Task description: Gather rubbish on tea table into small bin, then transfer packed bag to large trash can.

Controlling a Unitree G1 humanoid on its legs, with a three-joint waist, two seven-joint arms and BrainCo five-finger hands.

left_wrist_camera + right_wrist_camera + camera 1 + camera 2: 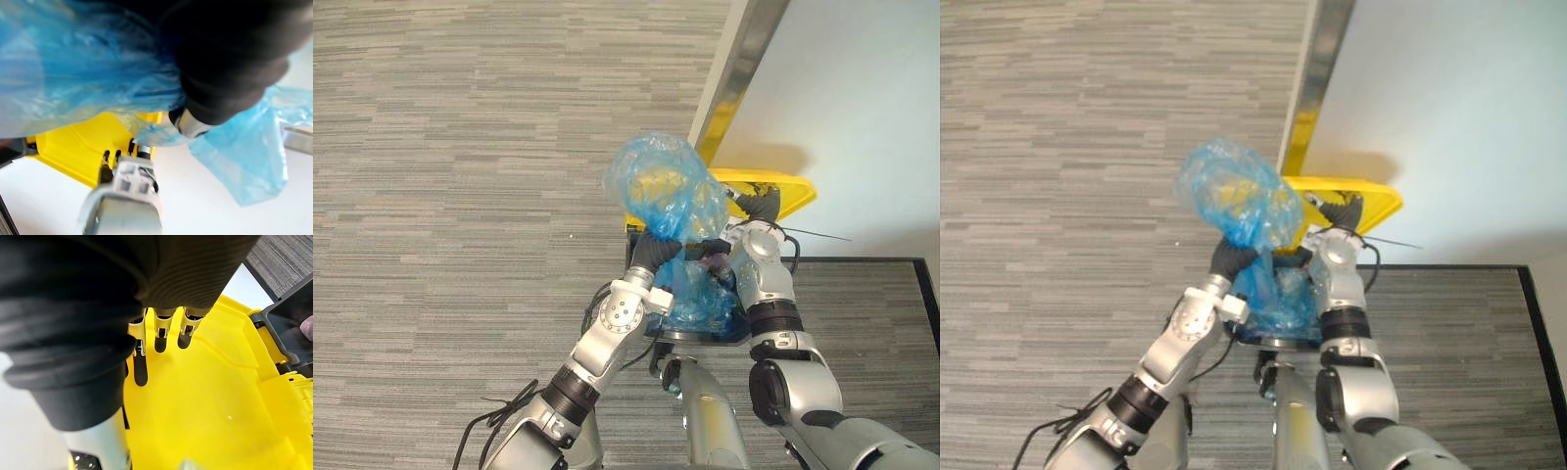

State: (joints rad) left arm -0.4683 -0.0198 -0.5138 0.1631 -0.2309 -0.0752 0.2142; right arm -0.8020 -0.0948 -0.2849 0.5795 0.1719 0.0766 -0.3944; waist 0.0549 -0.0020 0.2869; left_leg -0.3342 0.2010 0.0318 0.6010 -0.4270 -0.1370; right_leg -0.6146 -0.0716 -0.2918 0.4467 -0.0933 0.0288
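Note:
A filled blue rubbish bag (664,186) hangs in the air over the large trash can (705,311), whose body is dark. My left hand (654,251) is shut on the bag's gathered neck, just under the bulging part; the left wrist view has the blue bag (73,73) close against the hand's dark cover. The can's yellow lid (790,187) stands raised against the wall. On its inner face rests my right hand (159,335), open, with straight fingers (141,367) pressed flat to the yellow lid (205,396).
A white wall (862,98) rises behind the can, with a metal edge strip (736,69) at its corner and a black baseboard (862,259) along the floor. Grey striped carpet (460,196) spreads to the left.

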